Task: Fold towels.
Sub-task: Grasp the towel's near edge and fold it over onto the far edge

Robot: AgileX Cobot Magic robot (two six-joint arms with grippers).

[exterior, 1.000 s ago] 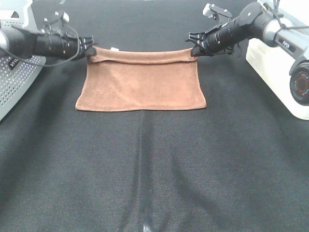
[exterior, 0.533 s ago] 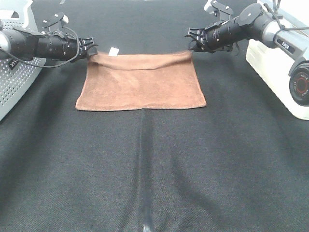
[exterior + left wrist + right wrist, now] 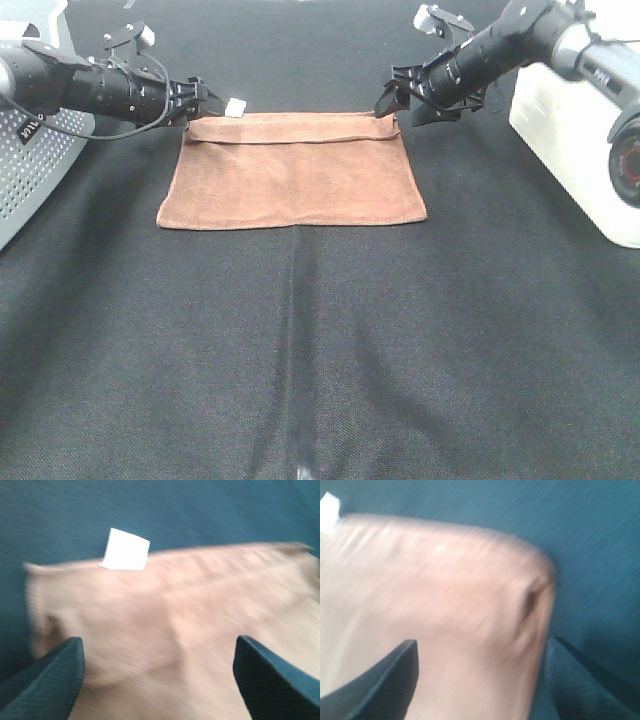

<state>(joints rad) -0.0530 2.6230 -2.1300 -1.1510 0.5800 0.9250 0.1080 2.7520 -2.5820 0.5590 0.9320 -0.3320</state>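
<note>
- Both far corners of the towel [image 3: 295,180] were held up a second ago and now lie flat. The turned-over band along its far edge has settled. The right arm has tilted steeper.
- Towel: reddish-brown with a short nappy pile. It is roughly rectangular, a little wider at the near edge. It lies spread on black woven cloth [image 3: 470,340], between the two arms.
- The loose edge of the turned-over band crosses the towel a little in from the far edge and runs parallel to it.
- Tag [image 3: 235,107]: a small white square at the towel's far-left corner, sticking out onto the cloth.
- Left gripper [image 3: 207,103]: at the towel's far-left corner, just beside the tag. In the wrist view its two dark, finely ribbed fingers [image 3: 50,680] are spread wide. Blurred pile and the tag show between and beyond them, and nothing is pinched.
- Right gripper [image 3: 397,103]: at the towel's far-right corner, jaws wide apart. I cannot tell whether it touches the fabric.
- The right wrist view is smeared. Its fingers [image 3: 380,685] are set far apart, with the towel's rounded corner between them. A small dark pucker shows near that corner.
- Crease [image 3: 297,360]: a faint shiny ridge in the cloth, running from the towel's near edge toward the camera.
- Casings: a smooth white one [image 3: 560,150] to the right of the towel, and a grey perforated one [image 3: 30,170] to its left.
</note>
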